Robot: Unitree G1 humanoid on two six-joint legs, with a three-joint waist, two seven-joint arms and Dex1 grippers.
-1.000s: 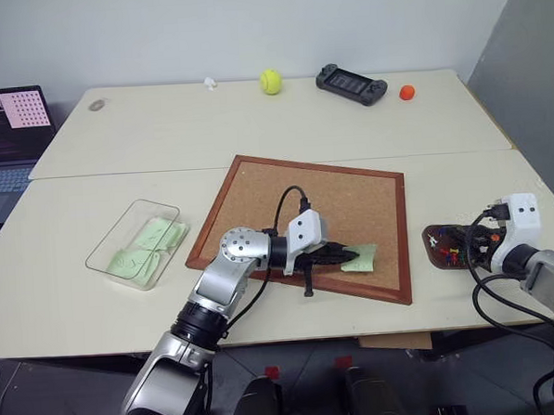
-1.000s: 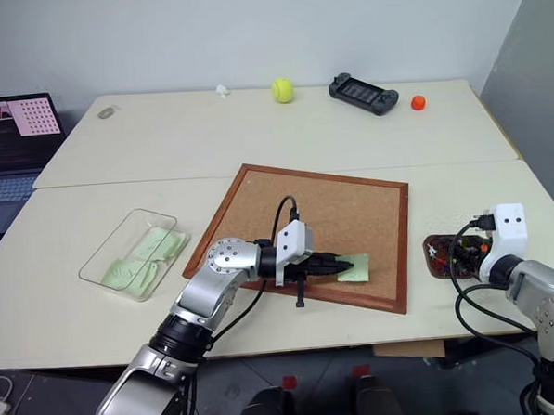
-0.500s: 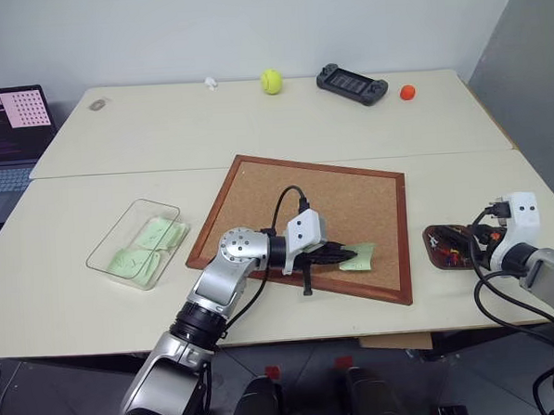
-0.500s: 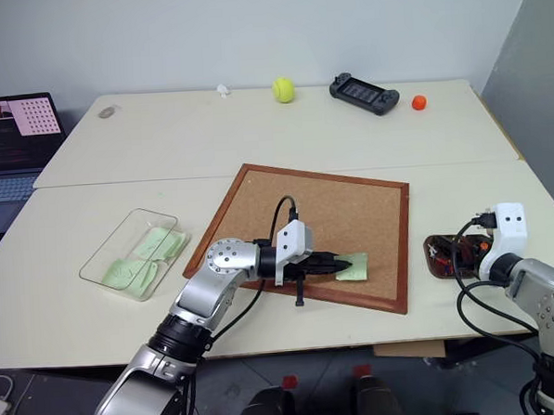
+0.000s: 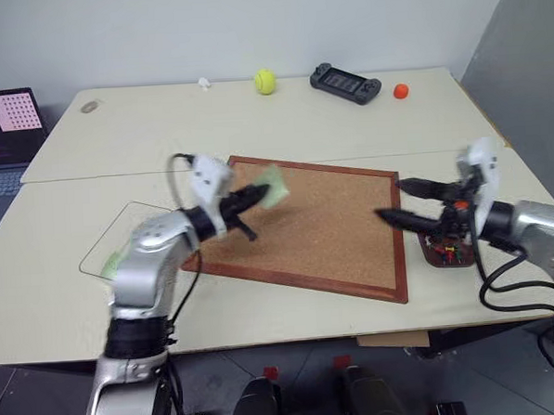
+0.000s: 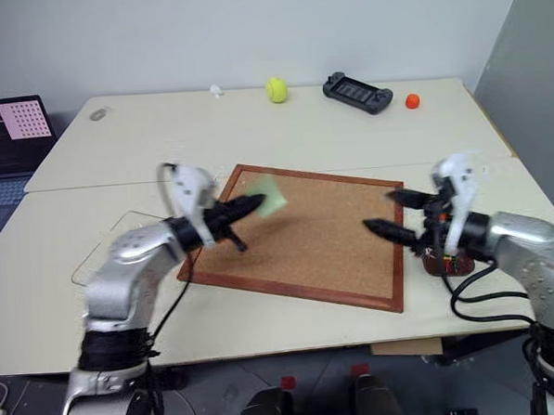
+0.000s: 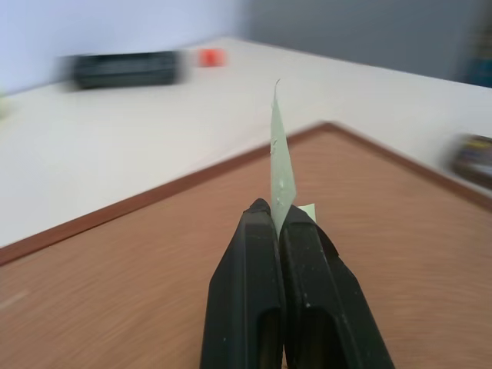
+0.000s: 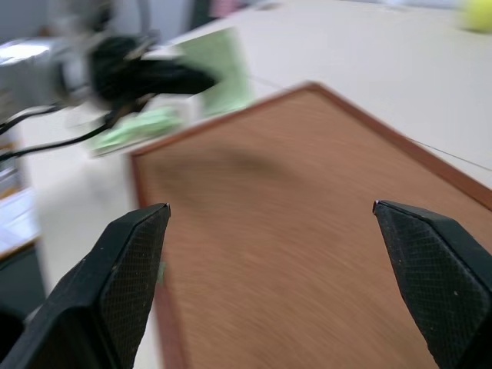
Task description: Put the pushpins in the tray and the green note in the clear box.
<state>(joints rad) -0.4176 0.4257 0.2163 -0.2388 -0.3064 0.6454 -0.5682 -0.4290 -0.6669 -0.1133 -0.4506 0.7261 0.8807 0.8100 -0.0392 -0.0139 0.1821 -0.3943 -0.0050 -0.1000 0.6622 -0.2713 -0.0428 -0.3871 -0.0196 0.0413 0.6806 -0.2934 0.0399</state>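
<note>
My left gripper (image 5: 256, 198) is shut on the green note (image 5: 274, 183) and holds it in the air over the near-left part of the corkboard (image 5: 327, 231). In the left wrist view the green note (image 7: 280, 161) stands on edge between the closed fingers (image 7: 254, 254). The clear box (image 5: 92, 257) lies left of the board, partly behind my left arm, with green paper (image 5: 111, 264) inside. My right gripper (image 5: 403, 203) hovers wide open and empty over the board's right edge. Just behind it sits the dark tray (image 5: 432, 252) holding several pushpins (image 5: 449, 248).
Along the table's far edge lie a tennis ball (image 5: 265, 81), a black game controller (image 5: 345, 81) and a small orange ball (image 5: 400, 91). A laptop (image 5: 3, 129) stands at the far left.
My left gripper lifted the green note off the board's front and swung it left and up. My right gripper left the tray, moving left and up over the board's edge and opening wider.
</note>
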